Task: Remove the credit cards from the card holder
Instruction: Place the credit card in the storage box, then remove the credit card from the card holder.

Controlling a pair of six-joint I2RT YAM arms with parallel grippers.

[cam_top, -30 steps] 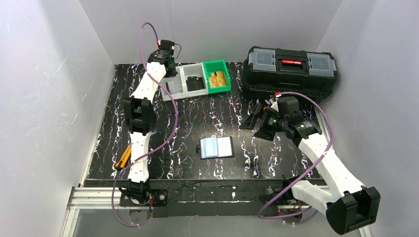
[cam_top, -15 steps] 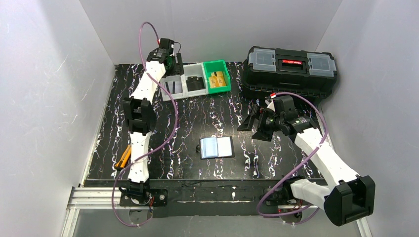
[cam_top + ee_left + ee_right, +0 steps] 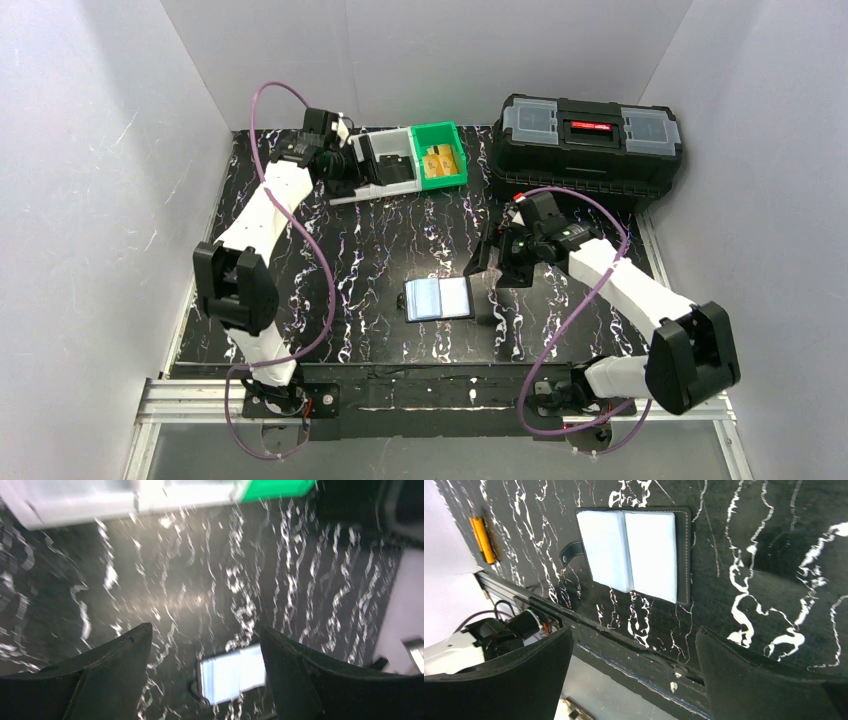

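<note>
The card holder (image 3: 438,298) lies open and flat near the table's front, showing pale blue-grey pockets; it also appears in both wrist views (image 3: 232,672) (image 3: 634,550). Gold-orange credit cards (image 3: 440,160) sit in the green bin (image 3: 452,178). A dark card (image 3: 388,152) leans in the middle grey bin. My left gripper (image 3: 345,172) (image 3: 205,629) hovers open and empty beside the left grey bin. My right gripper (image 3: 487,268) (image 3: 634,631) hangs open and empty just right of the card holder, not touching it.
A row of grey bins (image 3: 372,185) and the green one stands at the back. A big black toolbox (image 3: 590,140) fills the back right. An orange tool (image 3: 483,539) lies at the front left. The table's front edge (image 3: 639,655) runs in front of my right gripper.
My left gripper opened over the bins and its arm swung out to the left. My right gripper moved left and down, closer to the card holder, staying open.
</note>
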